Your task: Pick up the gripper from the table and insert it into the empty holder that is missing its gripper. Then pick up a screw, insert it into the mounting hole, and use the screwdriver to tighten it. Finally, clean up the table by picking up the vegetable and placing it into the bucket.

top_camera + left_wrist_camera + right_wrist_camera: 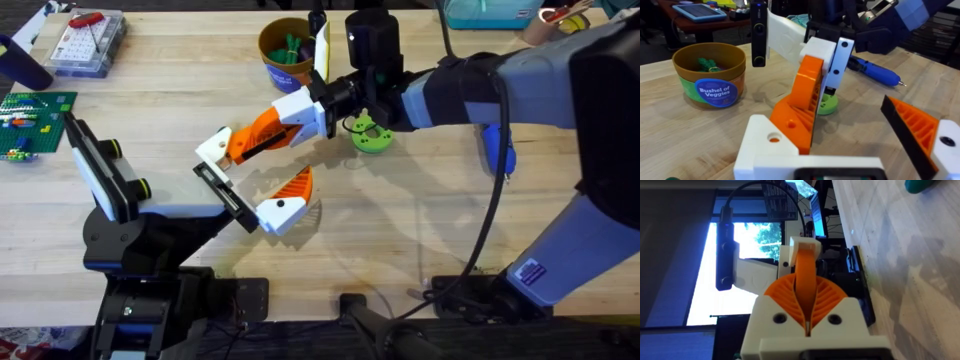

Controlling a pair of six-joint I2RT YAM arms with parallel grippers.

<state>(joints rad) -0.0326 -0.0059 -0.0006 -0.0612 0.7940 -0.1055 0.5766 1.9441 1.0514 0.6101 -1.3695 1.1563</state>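
Right gripper (pixel 262 135) fingers clamped on the gripper (pixel 232 144) — long axis aimed at the holder (pixel 224 195), white base leading; left fingers unclear.

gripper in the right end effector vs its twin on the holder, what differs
The gripper is clamped in the right end effector at the holder's empty end; the twin sits mounted at the other end. The gripper's orange tip is pinched; the twin's stands free. Both have white bases.

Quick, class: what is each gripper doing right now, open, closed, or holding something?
Left gripper: cannot be told; one finger is missing.
Right gripper: closed on the loose orange finger piece.
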